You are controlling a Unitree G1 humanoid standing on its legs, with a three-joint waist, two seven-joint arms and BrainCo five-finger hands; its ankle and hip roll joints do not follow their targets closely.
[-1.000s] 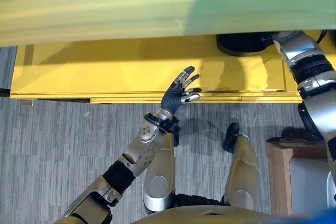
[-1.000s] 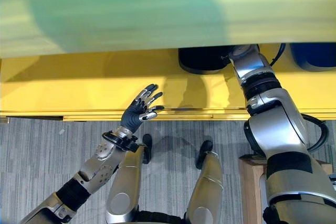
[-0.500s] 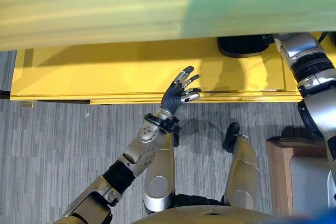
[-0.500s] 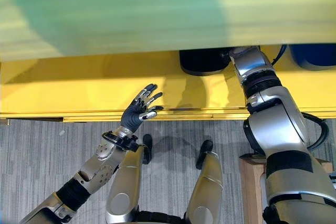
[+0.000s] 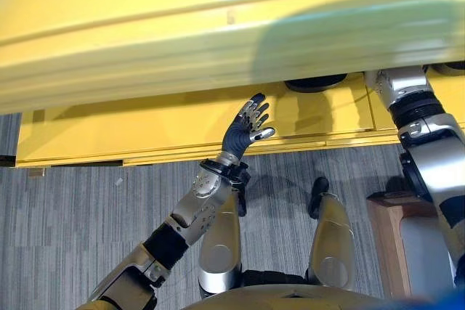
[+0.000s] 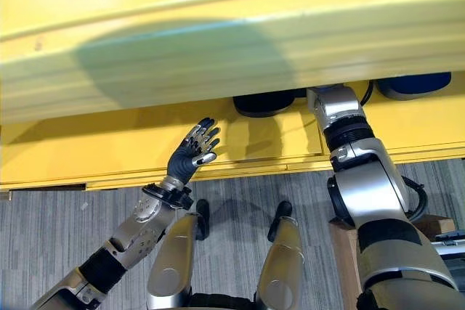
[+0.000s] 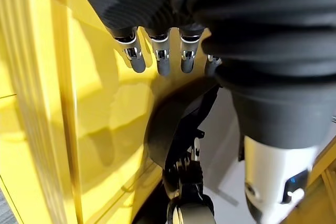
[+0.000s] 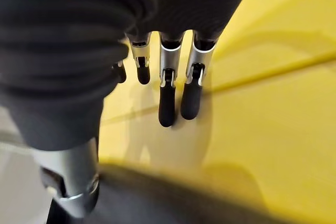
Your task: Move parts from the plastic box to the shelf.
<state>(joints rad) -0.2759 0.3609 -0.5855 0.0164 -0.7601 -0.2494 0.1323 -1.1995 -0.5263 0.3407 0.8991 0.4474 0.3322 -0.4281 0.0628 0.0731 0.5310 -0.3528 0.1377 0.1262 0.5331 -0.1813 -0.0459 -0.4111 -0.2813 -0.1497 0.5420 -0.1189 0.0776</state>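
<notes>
Yellow shelf (image 5: 145, 117) spans the width; its upper board (image 5: 218, 27) overhangs the lower deck. A dark round part (image 6: 265, 102) and a blue one (image 6: 407, 85) sit on the lower deck, half-hidden. Grey carpet floor (image 5: 73, 215) below.

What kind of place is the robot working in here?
Probably a workshop or storeroom, not a home. A large yellow shelf of metal boards stands before the robot on a grey carpeted floor. Black round parts lie on the lower board, and a wooden stand is beside the robot's right arm.
</notes>
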